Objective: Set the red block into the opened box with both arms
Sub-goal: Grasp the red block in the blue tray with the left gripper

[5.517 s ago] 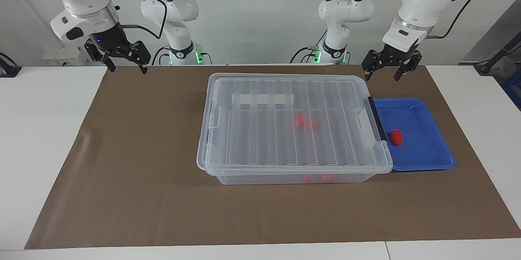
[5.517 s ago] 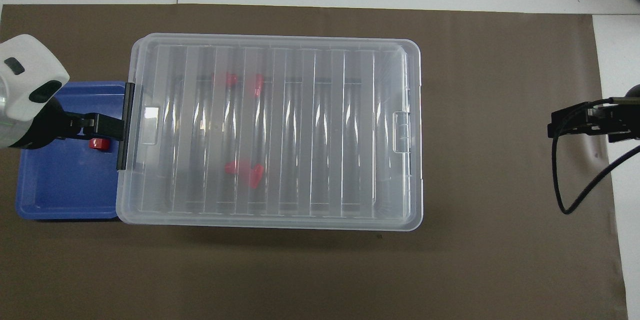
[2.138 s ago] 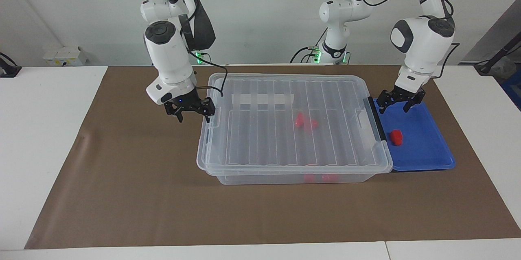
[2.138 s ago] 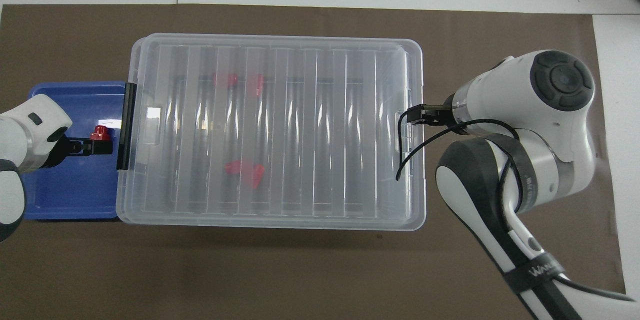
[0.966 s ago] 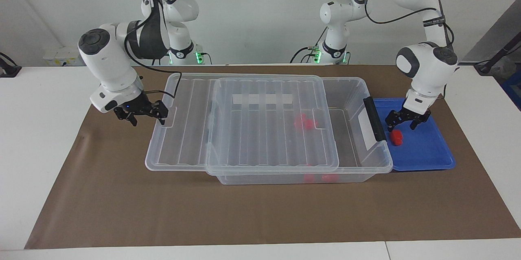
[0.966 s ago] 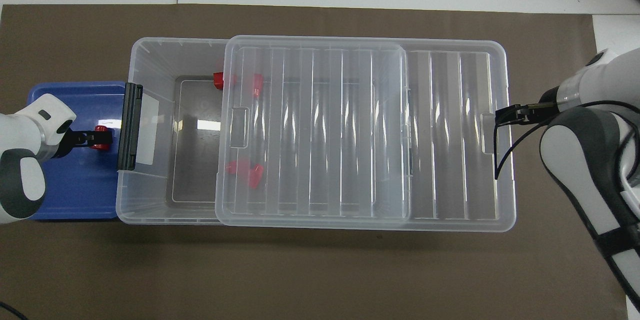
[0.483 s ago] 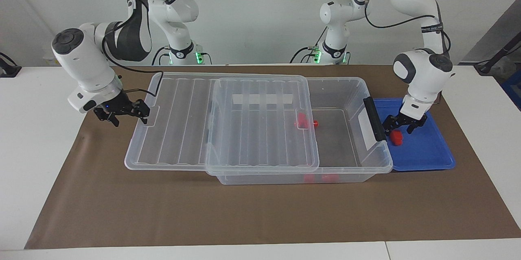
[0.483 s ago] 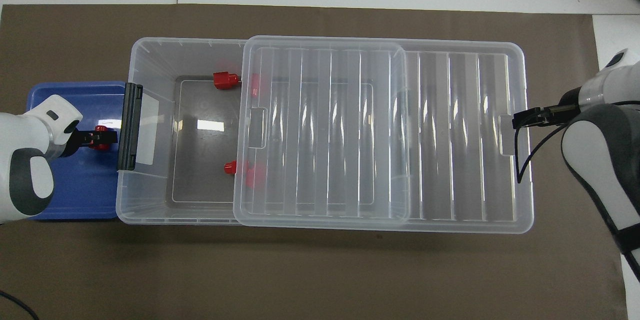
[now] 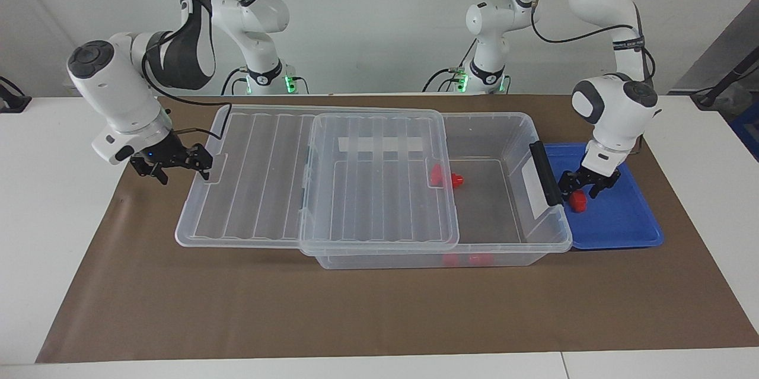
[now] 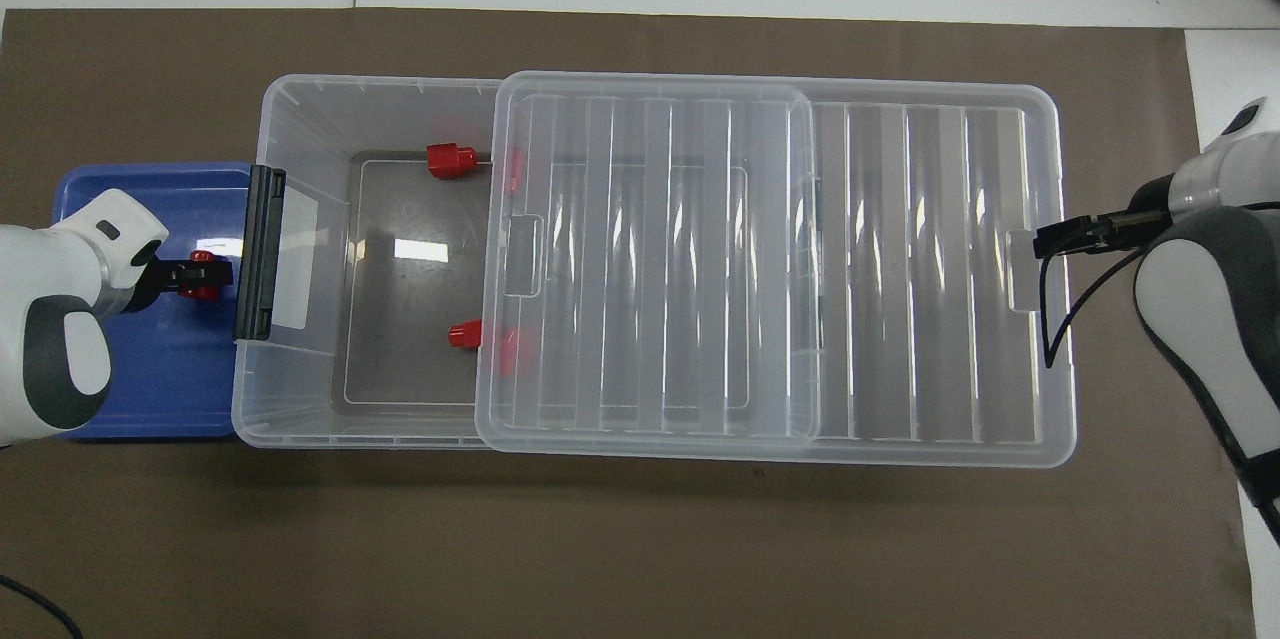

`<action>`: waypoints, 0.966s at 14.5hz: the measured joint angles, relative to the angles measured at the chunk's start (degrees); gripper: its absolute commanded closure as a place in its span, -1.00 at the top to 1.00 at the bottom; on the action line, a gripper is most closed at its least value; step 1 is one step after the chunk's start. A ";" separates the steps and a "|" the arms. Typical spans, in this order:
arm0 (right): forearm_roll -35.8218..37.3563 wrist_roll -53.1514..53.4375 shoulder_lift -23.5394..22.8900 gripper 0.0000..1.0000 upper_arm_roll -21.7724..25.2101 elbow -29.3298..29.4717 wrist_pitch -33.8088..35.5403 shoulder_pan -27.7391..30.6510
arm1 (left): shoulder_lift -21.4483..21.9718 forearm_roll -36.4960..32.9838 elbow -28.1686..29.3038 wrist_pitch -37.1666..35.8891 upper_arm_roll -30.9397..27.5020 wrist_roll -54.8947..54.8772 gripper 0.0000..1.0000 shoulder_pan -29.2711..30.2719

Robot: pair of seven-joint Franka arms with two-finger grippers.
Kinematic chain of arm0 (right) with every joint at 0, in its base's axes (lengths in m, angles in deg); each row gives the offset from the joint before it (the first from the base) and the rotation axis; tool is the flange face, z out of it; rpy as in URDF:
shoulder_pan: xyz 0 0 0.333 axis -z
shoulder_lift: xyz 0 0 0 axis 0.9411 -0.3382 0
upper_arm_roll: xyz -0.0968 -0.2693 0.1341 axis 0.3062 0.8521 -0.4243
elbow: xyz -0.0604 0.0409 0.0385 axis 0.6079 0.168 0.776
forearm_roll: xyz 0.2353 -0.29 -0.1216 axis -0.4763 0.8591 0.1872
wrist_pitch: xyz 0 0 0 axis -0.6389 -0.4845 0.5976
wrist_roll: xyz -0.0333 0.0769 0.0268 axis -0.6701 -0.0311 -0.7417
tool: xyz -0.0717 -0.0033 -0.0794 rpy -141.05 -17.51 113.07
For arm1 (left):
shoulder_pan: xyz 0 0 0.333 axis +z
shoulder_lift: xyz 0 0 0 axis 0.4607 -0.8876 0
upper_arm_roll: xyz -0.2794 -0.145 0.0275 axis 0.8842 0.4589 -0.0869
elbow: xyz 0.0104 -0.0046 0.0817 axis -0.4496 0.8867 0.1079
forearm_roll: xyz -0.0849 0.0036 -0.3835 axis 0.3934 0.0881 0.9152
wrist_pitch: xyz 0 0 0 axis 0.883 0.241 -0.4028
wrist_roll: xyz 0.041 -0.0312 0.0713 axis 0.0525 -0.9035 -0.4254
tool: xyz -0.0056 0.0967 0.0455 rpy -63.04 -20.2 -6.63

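Note:
The red block (image 9: 579, 203) (image 10: 205, 293) lies in the blue tray (image 9: 622, 219) (image 10: 130, 389), beside the box's black latch bar (image 9: 544, 172). My left gripper (image 9: 581, 190) (image 10: 200, 275) is down in the tray, right at the block. The clear box (image 9: 551, 231) (image 10: 300, 119) stands open at the left arm's end. Its ribbed lid (image 9: 261, 183) (image 10: 900, 269) is slid toward the right arm's end and overhangs there. My right gripper (image 9: 181, 176) (image 10: 1045, 241) is open, with one fingertip against the lid's end tab.
Several red blocks are inside the box: two (image 10: 450, 161) (image 10: 462, 334) on the uncovered floor at the lid's edge, others partly under the lid. The box and the tray rest on a brown mat (image 9: 379, 314) over white tables.
The right gripper has drawn the lid farther toward the right arm's end, uncovering more of the box. The left gripper has sunk lower onto the red block in the tray.

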 measured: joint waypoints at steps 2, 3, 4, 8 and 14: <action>0.00 0.00 0.27 1.00 -0.03 0.09 0.00 -0.01 | 0.00 0.00 0.00 0.06 0.02 -0.04 0.01 0.00; 0.01 0.00 0.64 1.00 -0.08 0.18 0.00 -0.03 | -0.01 0.00 0.00 0.12 0.03 -0.20 0.00 -0.01; 0.03 0.00 1.21 1.00 -0.19 0.34 0.00 -0.12 | -0.01 0.00 0.00 0.22 0.03 -0.42 0.00 -0.01; 0.06 2.88 3.77 1.00 -0.50 1.32 2.21 -1.86 | -0.08 0.00 -0.07 0.45 0.04 -1.74 -0.57 -0.01; 0.10 13.89 7.66 1.00 -0.72 3.78 9.43 -6.16 | -0.12 0.00 -0.25 0.50 0.04 -2.02 -1.00 -0.01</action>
